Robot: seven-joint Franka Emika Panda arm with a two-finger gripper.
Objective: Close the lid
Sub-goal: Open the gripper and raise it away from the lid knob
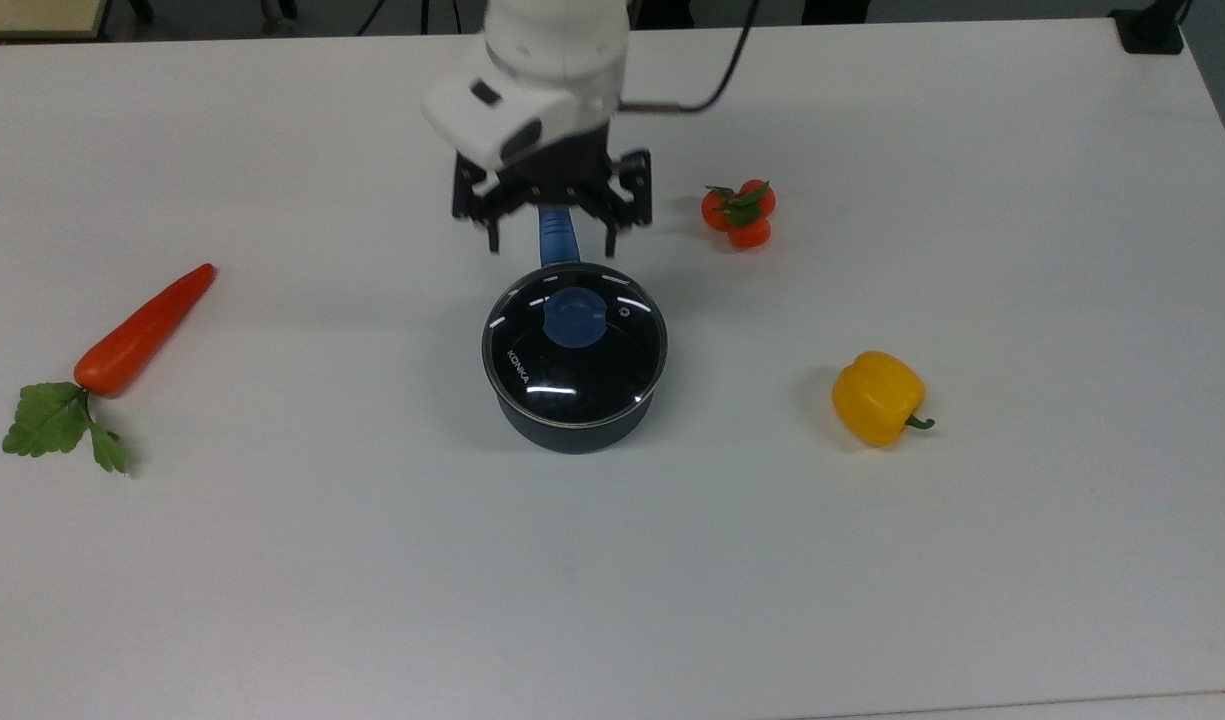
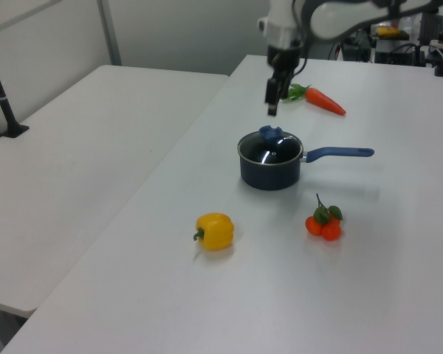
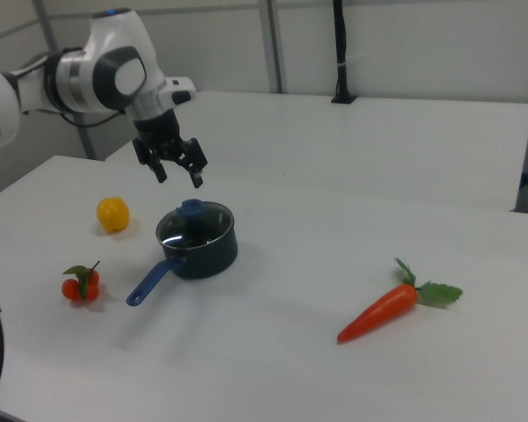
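— The white table (image 1: 272, 560) held a dark pan (image 1: 572, 425) with the lid (image 1: 574, 350) seated on it.

— And the gripper (image 1: 550, 240)?

— Above it, fingers spread, holding nothing. The right view showed the gap; the top view showed "KONKA".

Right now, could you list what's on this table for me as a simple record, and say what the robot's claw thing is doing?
lid: sits on the pan, blue knob up
pan: dark, with a blue handle
gripper: open, empty, above the pan's handle in the top view
carrot: orange, at the top view's left
pepper: yellow, at the top view's right
tomatoes: small red cluster
table: white
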